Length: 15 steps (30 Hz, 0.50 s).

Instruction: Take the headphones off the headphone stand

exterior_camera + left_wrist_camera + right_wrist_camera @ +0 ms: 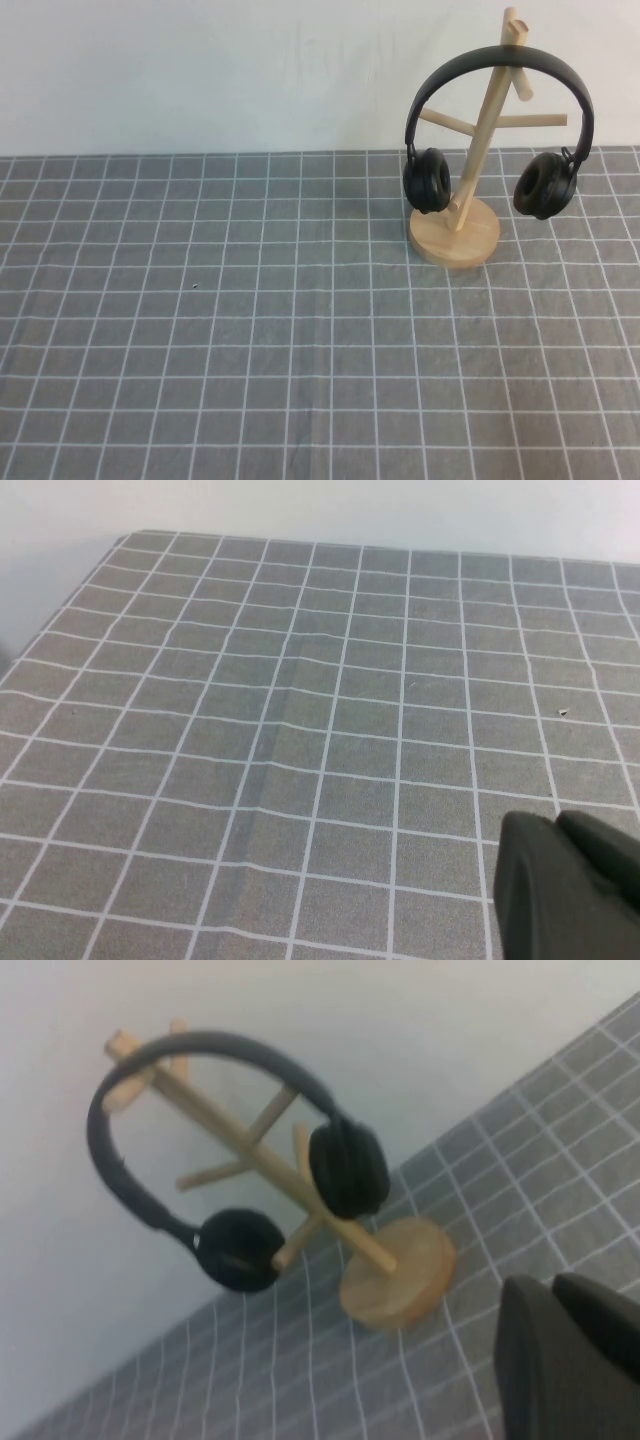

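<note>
The black headphones (427, 180) hang by their arched headband on the upper peg of the light wooden headphone stand (456, 240), at the table's far right. One ear cup hangs on each side of the slanted pole. Neither gripper shows in the high view. In the right wrist view the headphones (348, 1168) and stand (398, 1270) lie ahead of my right gripper (555, 1295), which is shut, empty and well short of them. My left gripper (558, 828) is shut and empty over bare cloth, with no task object in its view.
A grey cloth with a white grid (250, 330) covers the table. A white wall (200, 70) rises right behind the stand. A crease (265, 750) runs through the cloth in the left wrist view.
</note>
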Each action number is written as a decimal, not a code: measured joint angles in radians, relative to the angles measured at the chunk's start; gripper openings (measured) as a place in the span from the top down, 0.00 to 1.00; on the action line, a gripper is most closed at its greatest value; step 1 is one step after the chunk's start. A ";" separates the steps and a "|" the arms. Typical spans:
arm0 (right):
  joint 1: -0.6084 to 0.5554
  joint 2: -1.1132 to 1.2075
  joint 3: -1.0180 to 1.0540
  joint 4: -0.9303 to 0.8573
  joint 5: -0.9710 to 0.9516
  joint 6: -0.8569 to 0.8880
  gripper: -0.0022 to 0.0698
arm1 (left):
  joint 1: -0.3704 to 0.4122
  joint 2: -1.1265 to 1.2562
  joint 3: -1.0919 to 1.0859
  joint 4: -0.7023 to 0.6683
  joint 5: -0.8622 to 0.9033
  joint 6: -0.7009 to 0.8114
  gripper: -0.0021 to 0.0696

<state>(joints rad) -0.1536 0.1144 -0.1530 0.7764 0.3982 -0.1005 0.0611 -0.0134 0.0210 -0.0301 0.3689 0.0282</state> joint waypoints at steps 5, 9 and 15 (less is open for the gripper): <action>0.000 0.277 -0.254 -0.197 0.287 -0.101 0.97 | 0.000 0.000 0.000 0.000 0.000 0.000 0.98; 0.000 0.471 -0.423 -0.273 0.405 -0.115 0.97 | 0.000 0.000 0.000 0.000 0.000 0.000 0.98; 0.002 0.742 -0.666 -0.287 0.486 -0.200 0.97 | 0.000 0.000 0.000 0.000 0.000 0.000 0.98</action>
<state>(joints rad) -0.1512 0.8567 -0.8187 0.4895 0.8837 -0.3003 0.0611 -0.0134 0.0210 -0.0301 0.3689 0.0282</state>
